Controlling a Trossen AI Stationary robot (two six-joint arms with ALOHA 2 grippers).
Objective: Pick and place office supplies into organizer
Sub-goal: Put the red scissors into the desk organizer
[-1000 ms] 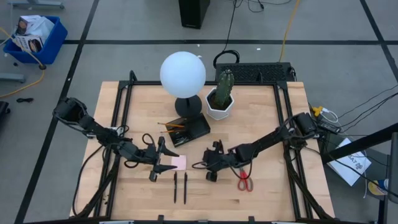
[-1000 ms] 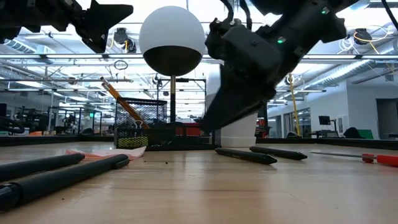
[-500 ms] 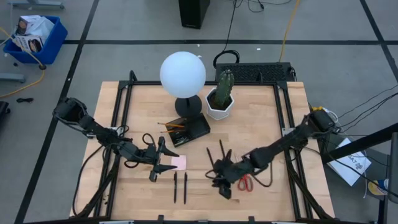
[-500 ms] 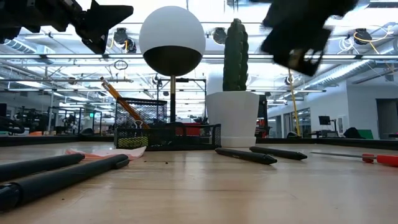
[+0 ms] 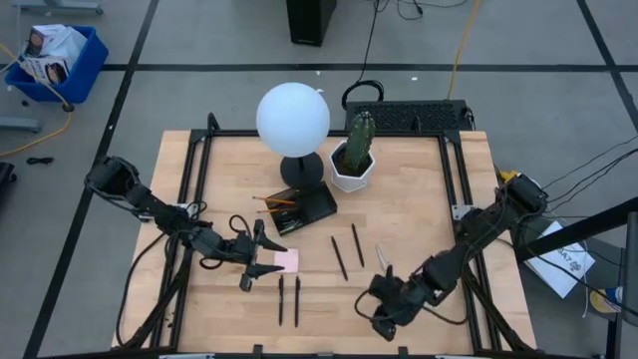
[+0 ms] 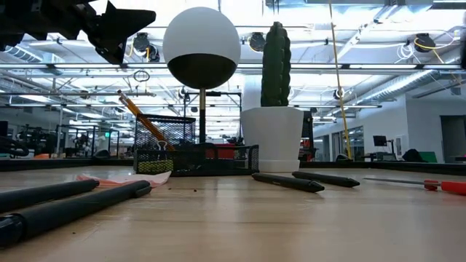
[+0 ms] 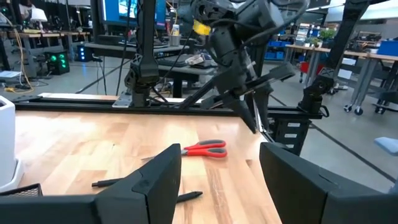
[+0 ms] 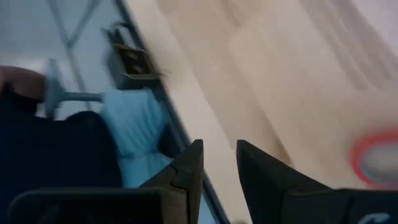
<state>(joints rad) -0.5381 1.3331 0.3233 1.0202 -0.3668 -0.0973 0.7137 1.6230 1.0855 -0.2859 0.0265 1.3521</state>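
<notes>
My left gripper point(image 5: 259, 259) point(image 7: 217, 180) hangs open above the left edge of the pink sticky-note pad point(image 5: 286, 261), well clear of the table in the low view point(image 6: 109, 25). My right gripper point(image 5: 384, 311) point(image 8: 217, 171) is near the table's near edge, fingers a little apart with nothing between them. The red-handled scissors point(image 7: 202, 149) point(image 6: 444, 187) lie flat beside it; from above, only the blade point(image 5: 381, 257) shows. Two black pens point(image 5: 347, 251) lie mid-table and two more point(image 5: 289, 299) near the front. The black organizer point(image 5: 305, 207) holds orange pencils point(image 5: 271, 201).
The lamp with its white globe point(image 5: 293, 118) and the cactus pot point(image 5: 353, 165) stand behind the organizer. Black rails point(image 5: 454, 199) run along the table's sides. The right wrist view looks over the table's edge at blurred blue and dark shapes point(image 8: 124, 130).
My right gripper has swung from the middle of the table, beside the pink pad, toward the near edge and to the right, leaving the low view. The two mid-table pens that it hid now show. The scissors, pens and left gripper have stayed put.
</notes>
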